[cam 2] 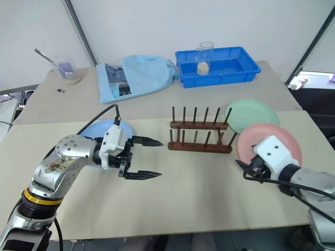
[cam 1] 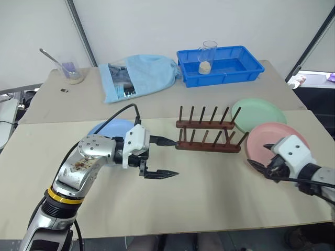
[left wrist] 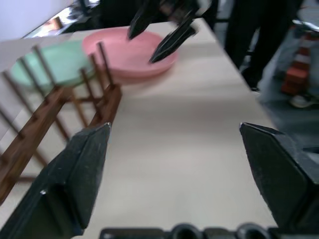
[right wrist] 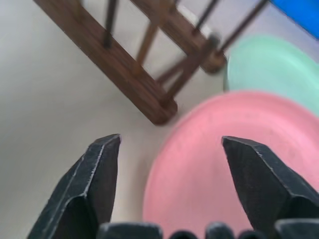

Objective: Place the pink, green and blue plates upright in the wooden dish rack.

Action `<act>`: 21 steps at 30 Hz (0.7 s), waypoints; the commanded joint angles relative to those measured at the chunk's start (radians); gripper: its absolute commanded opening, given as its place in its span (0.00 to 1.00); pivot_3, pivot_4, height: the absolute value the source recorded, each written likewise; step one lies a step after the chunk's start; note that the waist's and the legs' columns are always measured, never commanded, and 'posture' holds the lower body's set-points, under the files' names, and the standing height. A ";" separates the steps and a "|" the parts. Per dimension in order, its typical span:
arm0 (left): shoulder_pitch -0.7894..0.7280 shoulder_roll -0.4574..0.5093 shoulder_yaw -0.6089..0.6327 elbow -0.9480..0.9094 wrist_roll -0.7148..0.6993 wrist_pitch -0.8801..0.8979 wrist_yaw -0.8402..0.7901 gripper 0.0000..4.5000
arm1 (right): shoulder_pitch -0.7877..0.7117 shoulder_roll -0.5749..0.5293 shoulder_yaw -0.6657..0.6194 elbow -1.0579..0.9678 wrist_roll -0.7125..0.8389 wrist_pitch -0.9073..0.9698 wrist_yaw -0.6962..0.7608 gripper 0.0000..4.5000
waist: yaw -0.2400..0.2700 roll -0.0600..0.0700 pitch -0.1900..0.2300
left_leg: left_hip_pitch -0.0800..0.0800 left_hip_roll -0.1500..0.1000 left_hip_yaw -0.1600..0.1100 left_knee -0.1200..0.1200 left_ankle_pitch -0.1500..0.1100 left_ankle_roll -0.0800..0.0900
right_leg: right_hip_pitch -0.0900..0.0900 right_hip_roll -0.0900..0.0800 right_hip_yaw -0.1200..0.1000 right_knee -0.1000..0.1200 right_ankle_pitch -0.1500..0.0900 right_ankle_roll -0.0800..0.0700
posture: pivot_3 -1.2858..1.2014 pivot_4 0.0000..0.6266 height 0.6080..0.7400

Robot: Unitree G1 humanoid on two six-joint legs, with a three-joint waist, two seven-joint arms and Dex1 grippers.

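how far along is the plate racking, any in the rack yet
Nothing is done yet: the wooden dish rack stands empty. The pink plate, green plate and blue plate all lie flat on the table. Nothing is in hand: the left gripper and right gripper both have open, empty jaws, the right one at the pink plate's near edge. All three plates are left.

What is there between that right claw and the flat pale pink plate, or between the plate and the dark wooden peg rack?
Nothing visible. The open right gripper hovers at the round pale pink plastic plate, and only bare table lies between that plate and the dark brown wooden dish rack, whose slots are free.
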 commanded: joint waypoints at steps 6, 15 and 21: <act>-0.068 -0.026 -0.023 0.037 0.000 -0.042 -0.034 1.00 | -0.073 0.084 0.103 0.041 -0.123 0.063 -0.176 0.76 | 0.004 0.000 0.000 | 0.000 -0.001 0.000 0.000 0.000 0.000 | 0.000 0.000 0.000 -0.001 0.000 0.000 | 0.52 0.24 1.00; -0.069 -0.045 -0.037 0.076 0.027 -0.084 -0.039 1.00 | -0.053 0.134 0.103 -0.031 -0.138 0.175 -0.235 0.10 | 0.003 0.000 0.000 | 0.000 -0.001 0.000 0.000 0.000 0.000 | 0.000 0.000 0.000 -0.001 0.000 0.000 | 0.52 0.24 1.00; -0.069 -0.050 -0.046 0.093 0.037 -0.107 -0.046 1.00 | -0.034 0.153 0.091 -0.090 -0.142 0.221 -0.255 0.00 | 0.003 0.000 0.000 | 0.000 -0.001 0.000 0.000 0.000 0.000 | 0.000 0.000 0.000 -0.001 0.000 0.000 | 0.52 0.24 1.00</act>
